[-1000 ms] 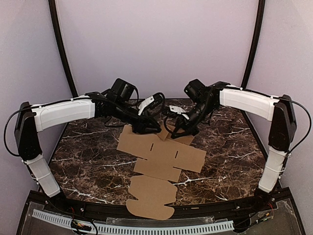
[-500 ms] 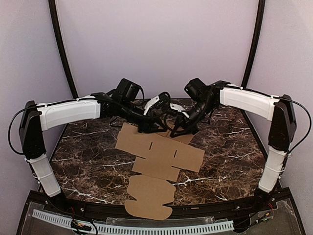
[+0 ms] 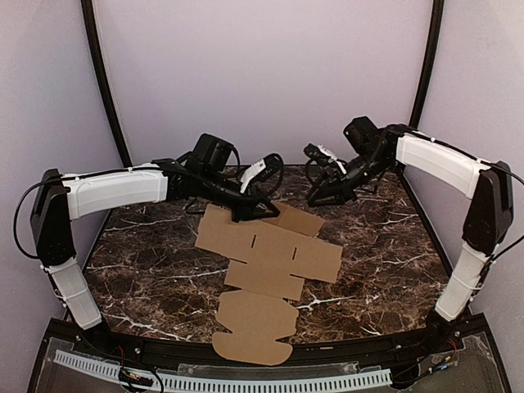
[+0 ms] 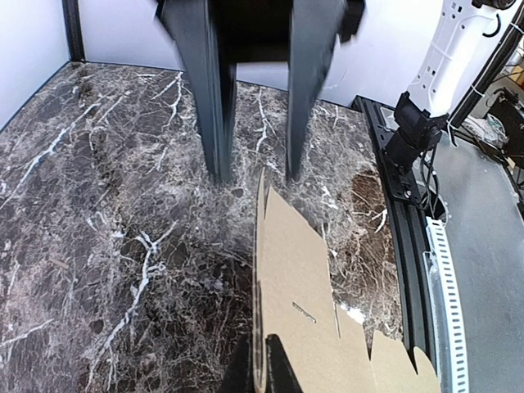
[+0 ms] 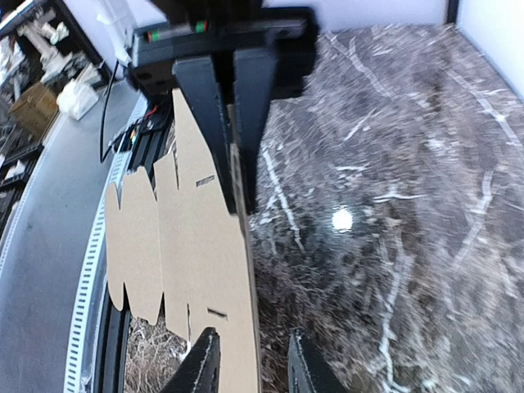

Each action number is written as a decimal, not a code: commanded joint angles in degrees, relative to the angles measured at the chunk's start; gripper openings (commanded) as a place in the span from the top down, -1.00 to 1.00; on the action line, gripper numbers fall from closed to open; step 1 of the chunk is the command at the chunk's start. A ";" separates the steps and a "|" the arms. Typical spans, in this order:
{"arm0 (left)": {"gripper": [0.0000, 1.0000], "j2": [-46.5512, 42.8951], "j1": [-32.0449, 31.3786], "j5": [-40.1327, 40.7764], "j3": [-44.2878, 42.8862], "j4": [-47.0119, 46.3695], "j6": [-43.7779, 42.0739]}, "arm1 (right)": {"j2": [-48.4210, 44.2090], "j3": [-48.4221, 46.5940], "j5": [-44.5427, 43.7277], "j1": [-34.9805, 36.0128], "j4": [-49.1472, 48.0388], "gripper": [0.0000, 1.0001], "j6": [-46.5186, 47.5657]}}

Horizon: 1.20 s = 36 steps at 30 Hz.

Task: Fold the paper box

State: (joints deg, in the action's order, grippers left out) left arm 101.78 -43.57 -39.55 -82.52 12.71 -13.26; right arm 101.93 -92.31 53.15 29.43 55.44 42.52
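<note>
Paper box (image 3: 270, 255) flat from above, wrist views show left gripper (image 3: 258, 213) clamped on its edge, right gripper (image 3: 316, 196) parted

We see a dark, marble-patterned desk (image 3: 147, 270) veined in white, enclosed by pale lilac walls (image 3: 262, 74) with black poles (image 3: 102, 74) at the corners. A bright glare (image 5: 342, 219) sits on its surface.

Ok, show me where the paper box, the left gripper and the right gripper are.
paper box (image 3: 270, 254), top view, middle panel of the flat sheet.
left gripper (image 3: 264, 214), top view, fingertips shut on the sheet's far edge.
right gripper (image 3: 313, 199), top view, between its fingertips, clear of the sheet.
</note>
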 commanded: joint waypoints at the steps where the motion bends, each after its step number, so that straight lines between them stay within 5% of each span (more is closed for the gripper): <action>1: 0.98 -5.03 0.37 1.23 2.85 -4.24 0.55 | -5.87 2.78 7.94 -7.44 1.96 0.41 1.24; 10: 0.98 -7.51 0.34 0.71 6.72 -10.74 3.53 | -7.09 13.37 -0.05 -11.77 -16.16 0.46 -12.29; 28: 0.98 -7.50 0.64 6.91 12.31 -24.24 10.33 | -6.82 14.97 1.49 -5.44 -16.41 0.44 -12.78; 36: 0.98 -6.15 0.61 9.02 12.76 -27.41 12.38 | -5.81 12.77 0.93 -5.62 -17.50 0.38 -21.31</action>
State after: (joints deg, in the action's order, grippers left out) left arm 95.66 -43.33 -33.47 -70.54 -10.92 -2.28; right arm 96.20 -78.00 53.43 23.55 38.72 25.85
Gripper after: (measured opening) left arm 0.015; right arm 0.304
